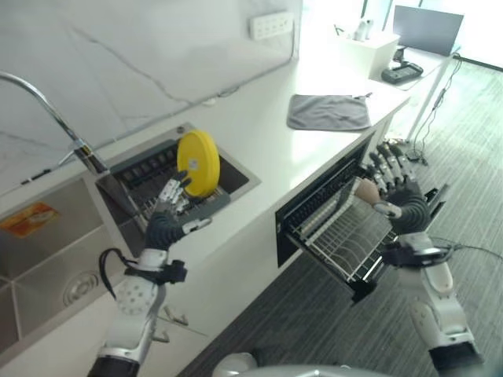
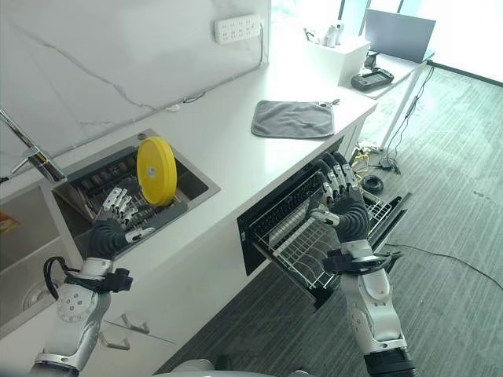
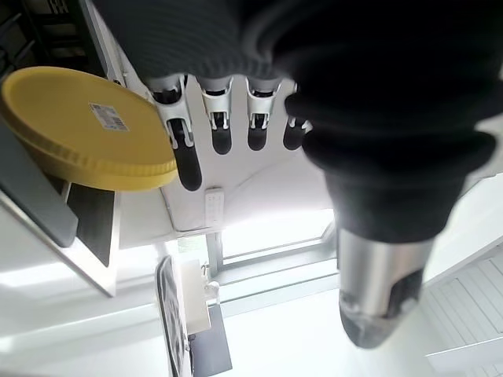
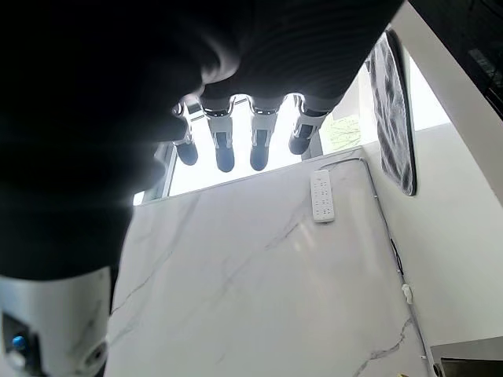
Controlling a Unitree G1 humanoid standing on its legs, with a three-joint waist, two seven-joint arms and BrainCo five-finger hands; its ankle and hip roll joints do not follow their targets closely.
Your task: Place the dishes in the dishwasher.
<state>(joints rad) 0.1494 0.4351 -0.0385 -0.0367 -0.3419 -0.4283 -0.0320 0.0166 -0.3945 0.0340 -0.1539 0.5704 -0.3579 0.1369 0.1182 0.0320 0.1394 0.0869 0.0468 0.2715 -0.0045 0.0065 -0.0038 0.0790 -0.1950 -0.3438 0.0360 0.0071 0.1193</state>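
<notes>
While both hands are empty, the step in hand looks like the first reach for the dish. Nearest, the right hand [image 2: 343, 206] hovers over the pulled-out dishwasher rack [image 2: 302, 247], fingers straight and released, holding nothing; a brown object shows at the rack, by the thumb. Left hand [image 1: 167, 210] sits at the near rim of the sink's drying basket [image 1: 149, 177], fingers relaxed and open, just short of the yellow plate [image 1: 198, 162].

To do it well, by my judgement: bring the left fingers round the plate's near edge, thumb on the opposite face, and pinch before lifting. Lift straight up out of the basket wires so the rim does not snag, then carry across the white countertop [image 1: 259, 126] toward the rack.

Plate: round, bright yellow, smooth, thick-rimmed, standing on edge in the basket and leaning slightly. A small label shows on its face in the left wrist view [image 3: 82, 129]. Probably light plastic, slippery on smooth fingertips.

Further off, a grey cloth [image 1: 328, 111] lies flat on the counter.
</notes>
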